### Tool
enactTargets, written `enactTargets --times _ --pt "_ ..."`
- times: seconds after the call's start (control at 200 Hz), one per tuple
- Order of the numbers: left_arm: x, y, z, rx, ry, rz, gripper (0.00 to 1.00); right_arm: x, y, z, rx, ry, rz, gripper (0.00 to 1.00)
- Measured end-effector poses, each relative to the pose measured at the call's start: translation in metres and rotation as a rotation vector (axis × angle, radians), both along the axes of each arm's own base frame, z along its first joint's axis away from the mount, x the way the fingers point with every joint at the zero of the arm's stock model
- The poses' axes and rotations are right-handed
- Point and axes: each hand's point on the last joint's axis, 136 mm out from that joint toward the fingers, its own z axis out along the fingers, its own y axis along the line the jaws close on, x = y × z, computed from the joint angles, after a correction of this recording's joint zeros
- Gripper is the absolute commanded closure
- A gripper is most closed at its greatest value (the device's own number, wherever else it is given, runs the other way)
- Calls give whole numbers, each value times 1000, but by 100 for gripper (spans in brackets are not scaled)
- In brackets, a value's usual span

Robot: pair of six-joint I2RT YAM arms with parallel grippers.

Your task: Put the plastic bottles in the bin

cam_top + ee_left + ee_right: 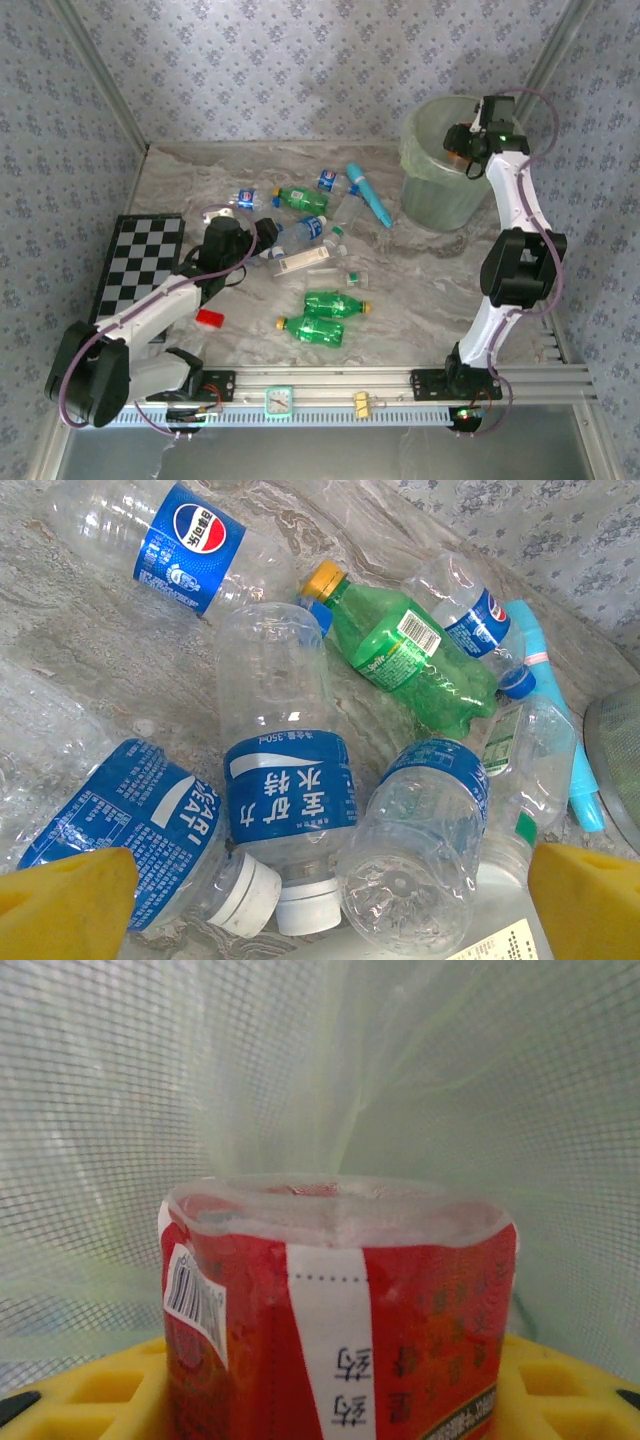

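The right hand (468, 150) pinches the red bottle (340, 1330) over the bin (430, 198), to drop it. The left hand (326, 904) is spread above bottles (285, 780).

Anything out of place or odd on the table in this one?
Yes. A teal tube lies among the plastic bottles left of the bin, and a small red block sits by the left arm; neither is a bottle. Nothing looks spilled.

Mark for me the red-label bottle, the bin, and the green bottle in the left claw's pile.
red-label bottle (440, 1320): right wrist view, on its red label.
bin (435, 200): top view, on its outer wall.
green bottle (400, 655): left wrist view, on its green label.
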Motion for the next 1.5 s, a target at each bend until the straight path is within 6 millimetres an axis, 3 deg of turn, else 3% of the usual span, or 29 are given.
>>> enactTargets --times 0.14,0.285,0.415,0.545,0.685,0.825,0.985,1.079,1.164,1.259,1.504 --pt "0 0 0 0 0 0 0 2 3 -18 7 69 5 45" --pt "0 0 0 1 -1 2 0 -1 6 -31 11 119 12 36" --pt "0 2 2 3 -7 10 0 -1 9 -25 1 117 17 21" --pt "0 4 5 2 -17 17 0 0 10 -9 -19 84 18 14" --pt "0 5 5 4 -18 20 0 -8 13 20 -49 30 14 12" --pt "-1 6 2 8 -15 23 0 -26 27 75 -73 -96 32 10" --pt "-2 9 3 13 -20 36 0 -65 68 136 -86 -266 116 8" --pt "-3 11 6 15 -28 45 0 -87 98 151 -84 -331 188 6" --pt "-3 14 10 16 -38 54 0 -103 121 146 -71 -342 253 5" --pt "-4 19 10 19 -41 70 0 -119 148 126 -53 -316 331 4" --pt "-4 36 1 14 -20 122 0 -167 232 34 -23 -121 619 2"
